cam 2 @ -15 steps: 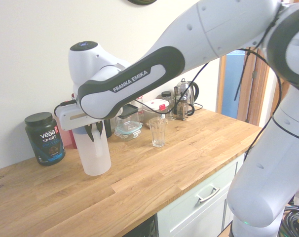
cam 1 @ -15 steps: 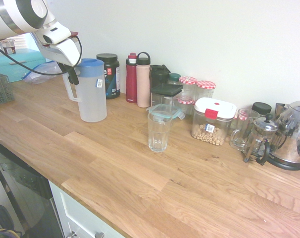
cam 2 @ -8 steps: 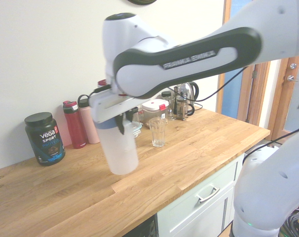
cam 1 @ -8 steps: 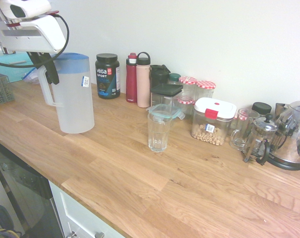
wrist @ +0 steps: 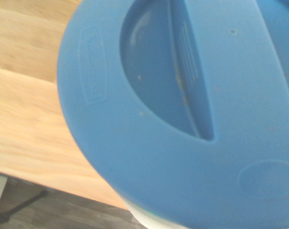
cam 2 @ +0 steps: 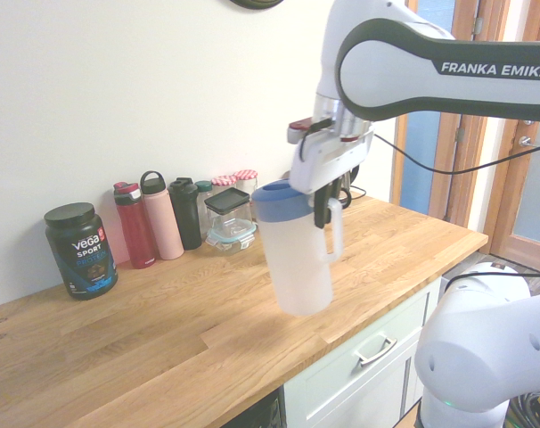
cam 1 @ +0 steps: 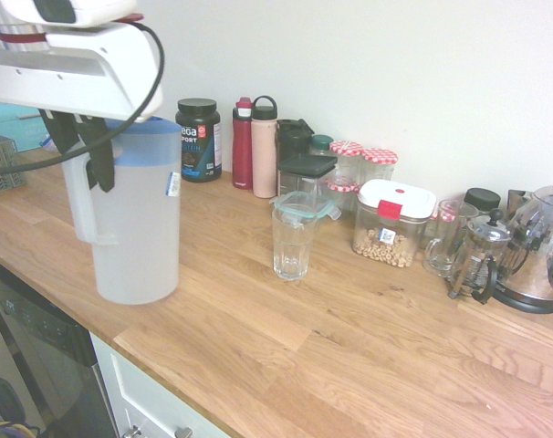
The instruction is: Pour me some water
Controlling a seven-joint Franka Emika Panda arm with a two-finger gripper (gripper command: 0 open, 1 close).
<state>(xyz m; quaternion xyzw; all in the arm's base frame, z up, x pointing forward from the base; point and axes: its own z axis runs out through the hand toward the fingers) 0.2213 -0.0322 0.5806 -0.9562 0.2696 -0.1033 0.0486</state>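
Pitcher (cam 1: 135, 219) with a frosted body and blue lid (wrist: 182, 109) hangs in the air, clear of the wooden countertop (cam 1: 286, 338), carried by its handle in the gripper (cam 1: 83, 151), whose dark fingers are clamped shut on that handle. In the first exterior view it sits close to the counter's front edge, near the left end; the second exterior view shows it tilted slightly, its base above the boards just inside that same edge. The wrist view looks straight onto the lid, with the counter edge and dark floor beyond it.

Past the pitcher lies a broad stretch of bare wood. An empty drinking glass (cam 1: 292, 245) stands upright there, well apart from the pitcher, with open board on all sides toward the front.

Farther back, along the wall, runs a crowded row: a black protein tub (cam 1: 198, 139), a red bottle (cam 1: 243, 143) and a pink bottle (cam 1: 265, 147) touching, lidded jars (cam 1: 363, 169), a cereal container (cam 1: 391, 223), a French press (cam 1: 478, 256) and a kettle (cam 1: 541, 246).
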